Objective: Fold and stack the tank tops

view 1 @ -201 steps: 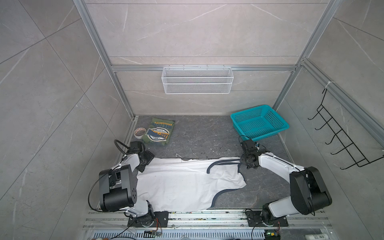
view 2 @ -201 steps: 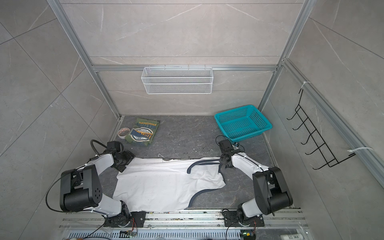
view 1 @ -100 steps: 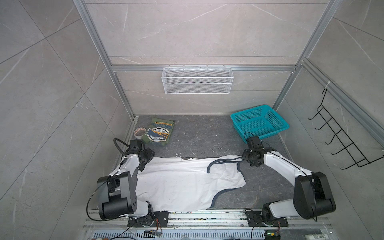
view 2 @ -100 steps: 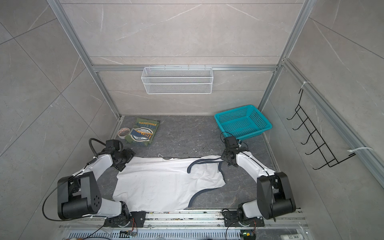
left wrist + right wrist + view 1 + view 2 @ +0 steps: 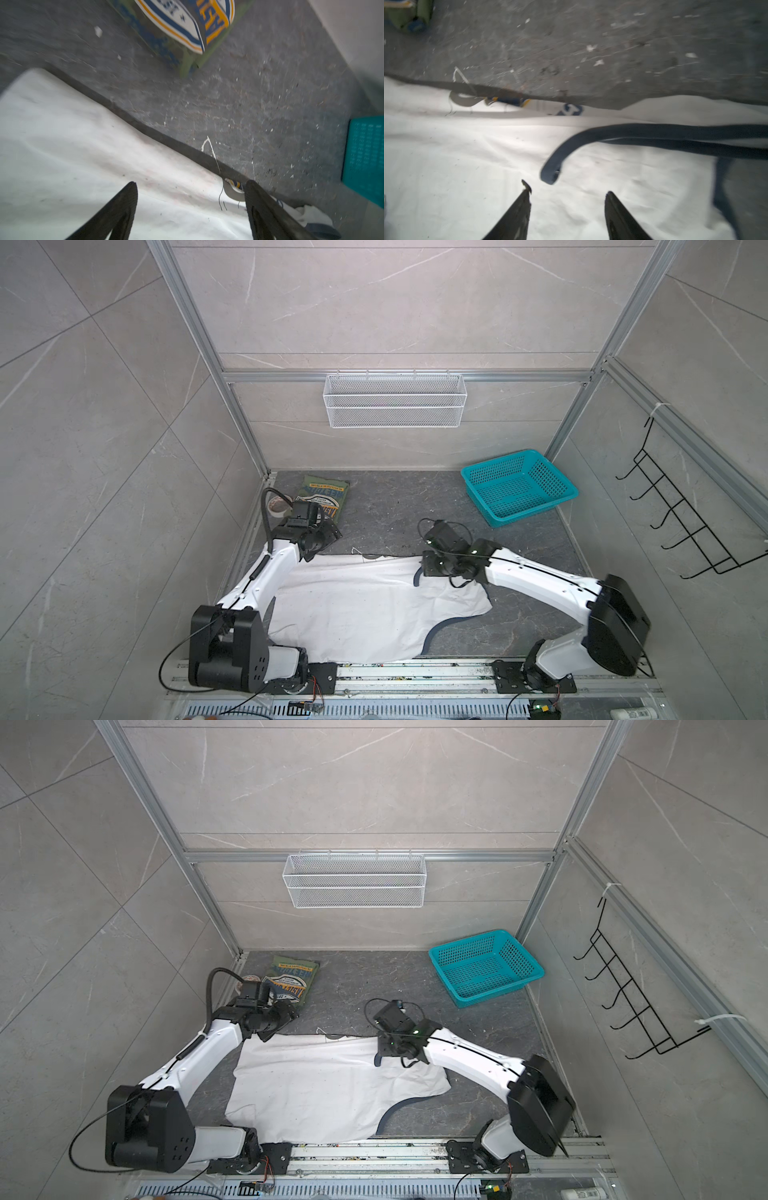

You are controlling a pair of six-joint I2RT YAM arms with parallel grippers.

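hiding most of graphic: white top

Both top views are softly lit from overhead; the wall tiles are rendered bright, without glare. Detail is held sharp on the white top and the basket, and only faint shadows are cast on the floor. The uprights are splayed toward the upper corners by the wide lens. In the left wrist view, motion blur is smeared over floor and green top; a shadow band is thrown along the white top's edge. In the right wrist view everything is blurred, the white top nearly blown out, the fingers left dark and soft.
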